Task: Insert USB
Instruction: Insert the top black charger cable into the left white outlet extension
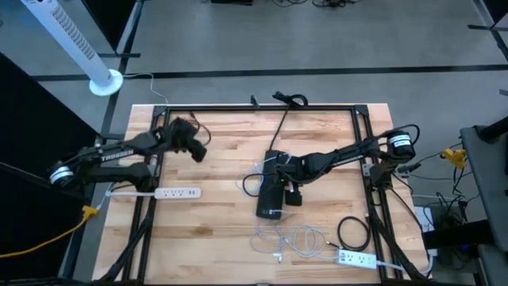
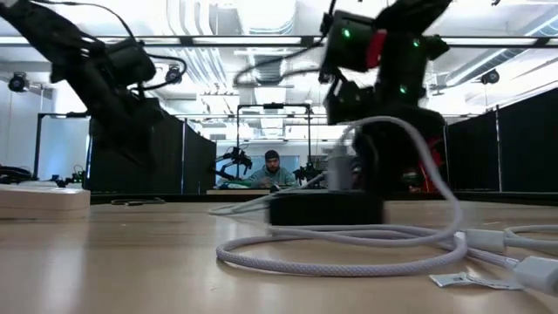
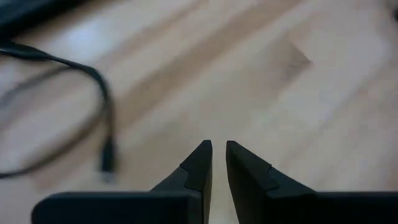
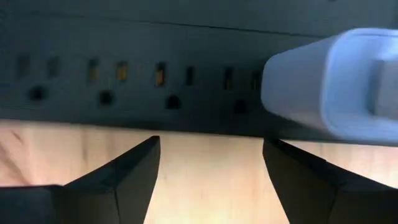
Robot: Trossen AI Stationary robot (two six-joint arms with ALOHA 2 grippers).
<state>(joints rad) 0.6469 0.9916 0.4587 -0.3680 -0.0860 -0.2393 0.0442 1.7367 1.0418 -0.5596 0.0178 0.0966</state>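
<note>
A black power strip [image 1: 270,193] lies mid-table, its row of outlets [image 4: 124,74] facing my right gripper. A white charger block [image 4: 336,84] is plugged into it and also shows in the low view [image 2: 340,170]. A white braided USB cable [image 2: 349,253] lies looped on the table in front of the strip [image 1: 290,238], with one plug end [image 2: 536,272] near the camera. My right gripper [image 4: 211,158] is open just above the wood, close to the strip, with nothing between its fingers. My left gripper [image 3: 217,149] hovers shut over bare wood at the far left [image 1: 194,149].
A white power strip [image 1: 178,192] lies at the left and another [image 1: 355,258] at the near right. A black coiled cord [image 1: 353,232] sits beside the latter. A thin black cable [image 3: 102,106] runs under my left gripper. A person sits at a desk far behind the table [image 2: 273,170].
</note>
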